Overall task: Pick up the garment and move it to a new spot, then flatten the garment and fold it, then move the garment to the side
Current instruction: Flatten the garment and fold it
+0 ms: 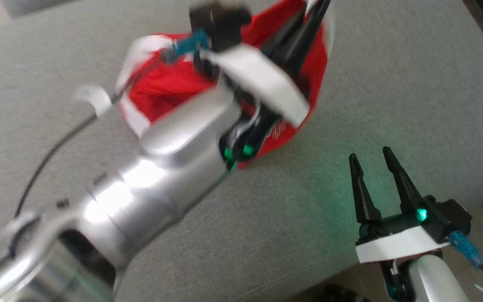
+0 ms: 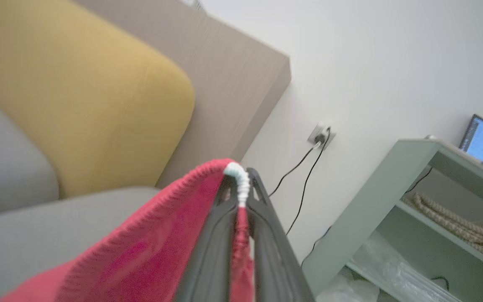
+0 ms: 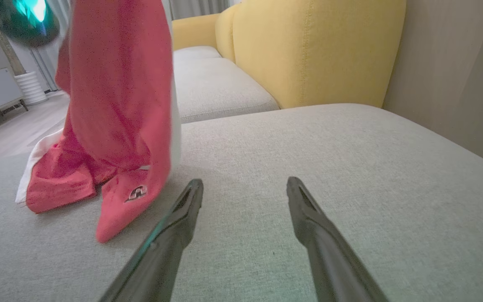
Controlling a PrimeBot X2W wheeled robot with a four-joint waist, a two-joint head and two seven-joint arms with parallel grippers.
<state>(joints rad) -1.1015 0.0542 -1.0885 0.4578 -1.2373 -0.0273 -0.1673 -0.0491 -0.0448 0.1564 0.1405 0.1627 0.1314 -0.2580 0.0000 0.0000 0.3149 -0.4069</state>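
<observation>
The garment [image 1: 162,90] is red with white trim. In the head view it hangs bunched from my left gripper [image 1: 315,8] above the grey sofa seat [image 1: 392,84]. The left wrist view shows that gripper [image 2: 241,184] shut on the garment [image 2: 149,251], a white-edged fold pinched between its fingers. In the right wrist view the garment [image 3: 115,105] hangs at the left, its lower end resting on the seat [image 3: 308,138]. My right gripper [image 1: 369,157] is open and empty, low over the seat at the lower right; its fingers [image 3: 183,209] stand well apart.
Yellow sofa cushions [image 3: 308,46] rise behind the seat. Beside the sofa are a wall socket with cables [image 2: 321,136] and a pale green shelf unit [image 2: 413,201] holding rope and plastic. The seat's front edge [image 1: 329,277] runs near my right gripper.
</observation>
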